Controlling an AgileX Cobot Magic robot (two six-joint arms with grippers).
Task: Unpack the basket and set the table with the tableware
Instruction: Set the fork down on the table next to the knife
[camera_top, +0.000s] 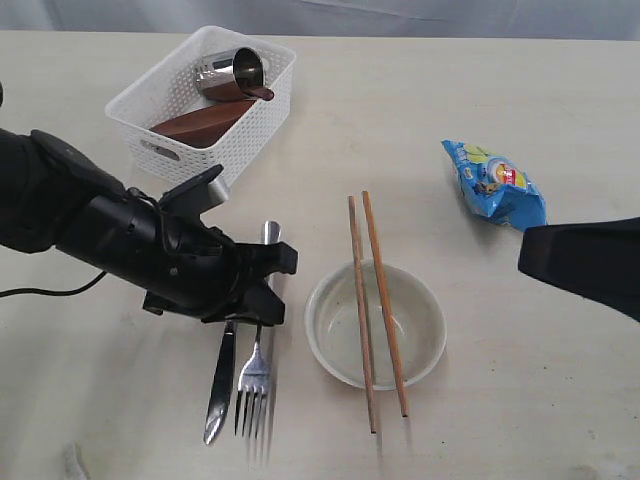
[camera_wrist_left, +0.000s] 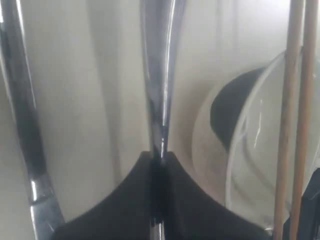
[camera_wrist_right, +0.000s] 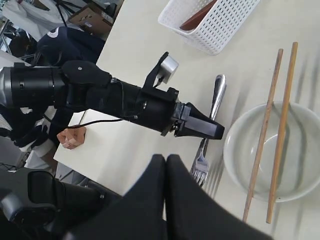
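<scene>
Right now my left gripper (camera_top: 268, 285) is closed tight on the fork (camera_top: 254, 378), pinching the narrow steel stem partway along. The handle end sticks out behind my fingers and the tines hang out in front. Whether the tines touch the table (camera_top: 480, 90) I cannot tell.

I judge the fork to be light, stiff and slick: polished steel on hard pads may swivel or slide if I tilt it. A hold on the thin neck gives little surface, so I would keep it level and move slowly. The wider handle end would be a surer place to grip.

The knife (camera_top: 220, 390) lies just beside my left gripper, on the side away from the bowl (camera_top: 420, 330), running nearly parallel to the fork. On the gripper's other side is the bowl, near the tines, with the chopsticks (camera_top: 384, 300) laid across its rim. Both are close enough to be knocked if I swing the fork sideways, and the chopsticks would roll easily.

Behind my left arm, the basket (camera_top: 255, 130) holds the cup (camera_top: 235, 72) on its side and some brown pieces (camera_top: 200, 122). A blue snack bag (camera_top: 495, 185) lies well apart, nearer my right arm.

My right gripper (camera_wrist_right: 165, 170) hangs off to the far side of the bowl, its fingers pressed together on nothing.
</scene>
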